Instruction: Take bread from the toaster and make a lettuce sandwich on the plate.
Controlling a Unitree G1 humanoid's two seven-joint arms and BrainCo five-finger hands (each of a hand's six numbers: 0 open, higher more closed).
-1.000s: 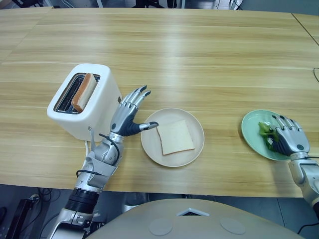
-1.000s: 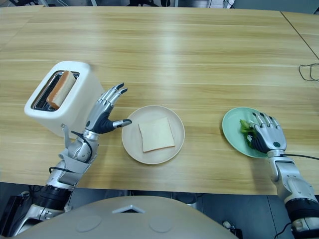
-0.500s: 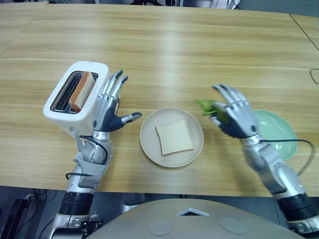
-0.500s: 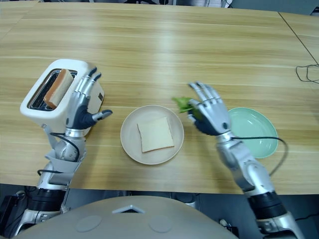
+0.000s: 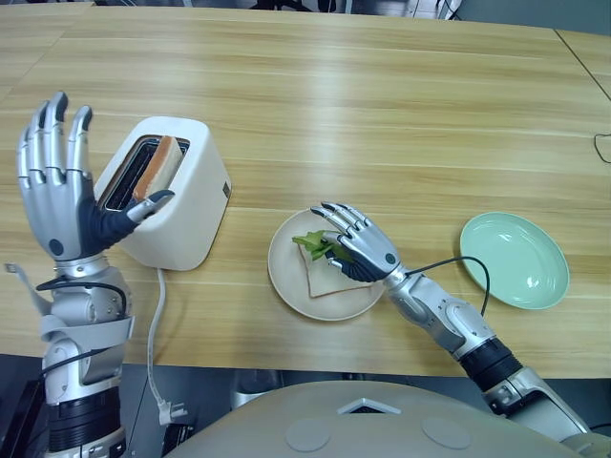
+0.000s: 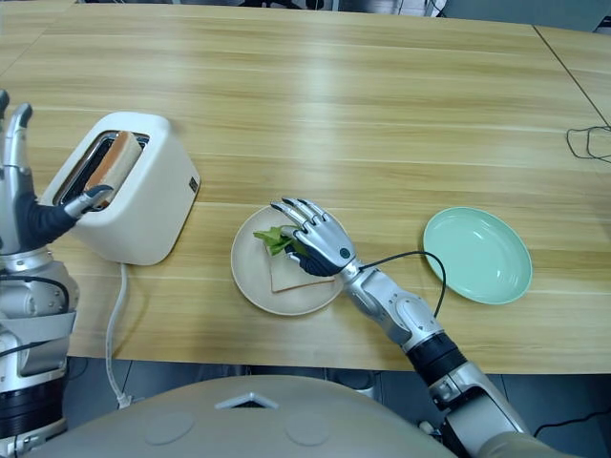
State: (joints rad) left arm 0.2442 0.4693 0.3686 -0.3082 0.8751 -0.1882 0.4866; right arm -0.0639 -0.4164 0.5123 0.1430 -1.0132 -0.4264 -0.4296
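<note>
Curled fingers (image 5: 342, 218) of the right hand (image 5: 361, 252) are clamped on the lettuce (image 5: 310, 242), which is held low over the bread slice (image 5: 329, 284) on the plate (image 5: 282, 277), seemingly to be laid there. Left of the plate, the left hand (image 5: 62, 196) is raised beside the toaster (image 5: 181, 215), fingers spread and empty, where a second slice (image 5: 160, 164) waits.

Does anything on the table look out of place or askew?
Nothing spilled. The lettuce in the right hand sits off-centre, overhanging the far-left corner of the bread on the plate. The toaster cord dangles off the table edge.
</note>
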